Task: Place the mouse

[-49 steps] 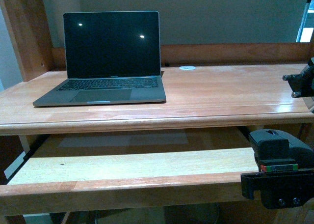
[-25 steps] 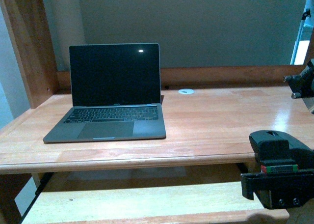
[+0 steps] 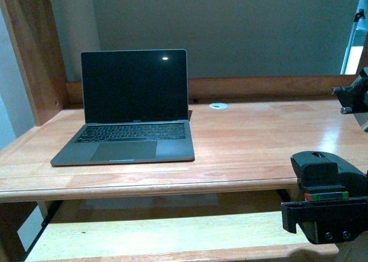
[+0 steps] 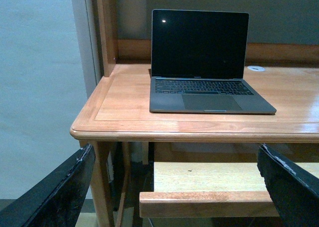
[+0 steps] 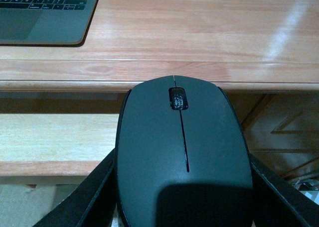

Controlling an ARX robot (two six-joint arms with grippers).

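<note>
The black oval mouse (image 5: 182,152) with its scroll wheel (image 5: 178,98) is held in my right gripper (image 5: 184,187), whose black fingers (image 5: 94,197) press on its two sides. The mouse's nose points at the wooden desk's front edge (image 5: 149,70) and stays short of it. In the front view the mouse (image 3: 315,157) and right gripper (image 3: 321,169) are at the lower right, level with the desk's front edge. My left gripper (image 4: 174,187) is open and empty, low in front of the desk's left part.
An open grey laptop (image 3: 135,110) stands on the desk's left half (image 4: 204,62). A pull-out shelf (image 3: 172,233) sits below the desktop. A white grommet (image 3: 218,106) lies at the back. A dark fitting (image 3: 351,95) sticks in at the right edge.
The front view has risen since a second ago, so the desk and laptop sit lower in the picture. The mouse stays in the right gripper. Little differs over the last half second.
</note>
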